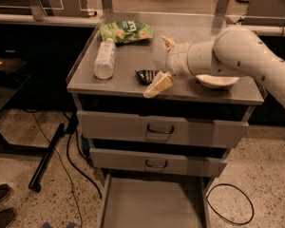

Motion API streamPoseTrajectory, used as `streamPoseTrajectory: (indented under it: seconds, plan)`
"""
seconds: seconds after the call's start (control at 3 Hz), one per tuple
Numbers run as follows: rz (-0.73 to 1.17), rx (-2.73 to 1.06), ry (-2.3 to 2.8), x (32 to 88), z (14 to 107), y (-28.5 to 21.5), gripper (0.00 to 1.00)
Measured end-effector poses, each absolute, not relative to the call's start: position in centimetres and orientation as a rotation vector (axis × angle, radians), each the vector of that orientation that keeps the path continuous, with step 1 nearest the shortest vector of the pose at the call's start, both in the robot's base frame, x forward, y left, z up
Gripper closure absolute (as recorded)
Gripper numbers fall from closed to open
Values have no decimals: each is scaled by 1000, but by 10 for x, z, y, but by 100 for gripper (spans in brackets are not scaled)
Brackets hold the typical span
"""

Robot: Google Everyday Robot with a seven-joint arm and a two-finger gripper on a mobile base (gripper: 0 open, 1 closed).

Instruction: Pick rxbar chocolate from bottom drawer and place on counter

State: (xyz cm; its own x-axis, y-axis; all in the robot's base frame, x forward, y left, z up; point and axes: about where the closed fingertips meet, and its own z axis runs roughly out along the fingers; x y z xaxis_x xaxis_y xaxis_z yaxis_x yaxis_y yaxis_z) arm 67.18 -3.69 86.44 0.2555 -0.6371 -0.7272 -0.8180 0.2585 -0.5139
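The rxbar chocolate (145, 75), a small black-wrapped bar, lies flat on the counter (128, 61) near its front edge. My gripper (156, 66) is just right of the bar. It is open, with one finger (158, 85) over the counter's front edge and the other finger (168, 42) further back. The bar sits free between and just left of them. The bottom drawer (152, 203) is pulled out below, and its plain floor shows nothing on it.
A clear plastic bottle (104, 58) lies on its side at the counter's left. A green snack bag (126, 31) lies at the back. A white bowl (217, 81) sits under my arm at the right. Two upper drawers (159, 129) are shut. Cables lie on the floor.
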Motion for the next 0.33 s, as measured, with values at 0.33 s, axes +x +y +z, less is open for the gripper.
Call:
streamPoseTrajectory:
  seconds: [0.33]
  plan:
    - [211,-1448,1451,672,864,-37,0]
